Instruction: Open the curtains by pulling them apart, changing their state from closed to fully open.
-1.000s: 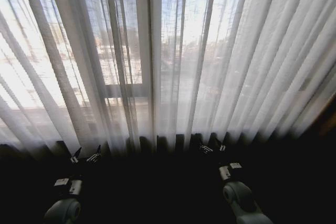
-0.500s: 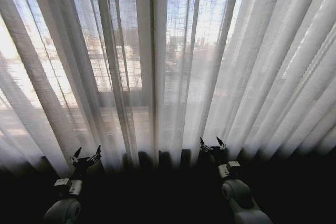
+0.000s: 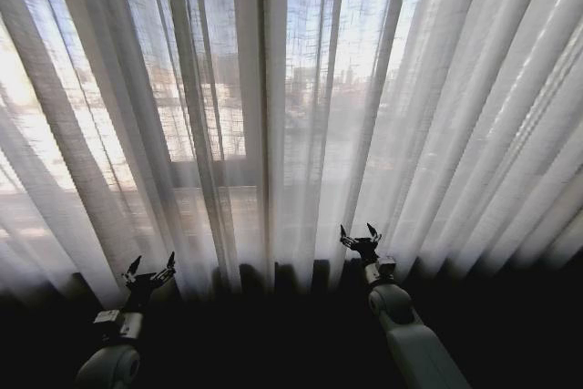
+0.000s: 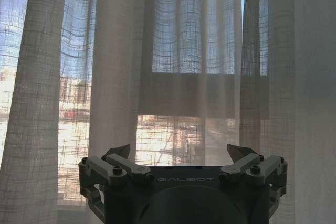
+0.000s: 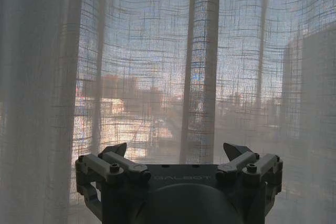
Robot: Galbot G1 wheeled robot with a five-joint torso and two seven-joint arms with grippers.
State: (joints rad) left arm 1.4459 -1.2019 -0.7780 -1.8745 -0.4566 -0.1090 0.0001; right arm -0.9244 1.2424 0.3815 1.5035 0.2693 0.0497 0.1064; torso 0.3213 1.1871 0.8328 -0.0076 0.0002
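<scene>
The sheer white curtains hang closed across the window, their pleats meeting at a thick fold just left of centre, with the city hazy behind the weave. The right gripper has pushed forward in the last second: where it earlier sat low in the dark strip under the hem, it now stands against the lit fabric near the central pleats, fingers spread wide and empty. The right wrist view puts a single narrow pleat straight ahead of its open fingers, apart from the cloth as far as can be told. The left gripper waits low and to the left, at the hem of the left panel, also spread wide and holding nothing; it has barely shifted over the same second. More curtain also fills the head camera's frame. Judging by this, the right arm is reaching for a hold near the seam, while no cloth is caught and the panels are not yet parted.
</scene>
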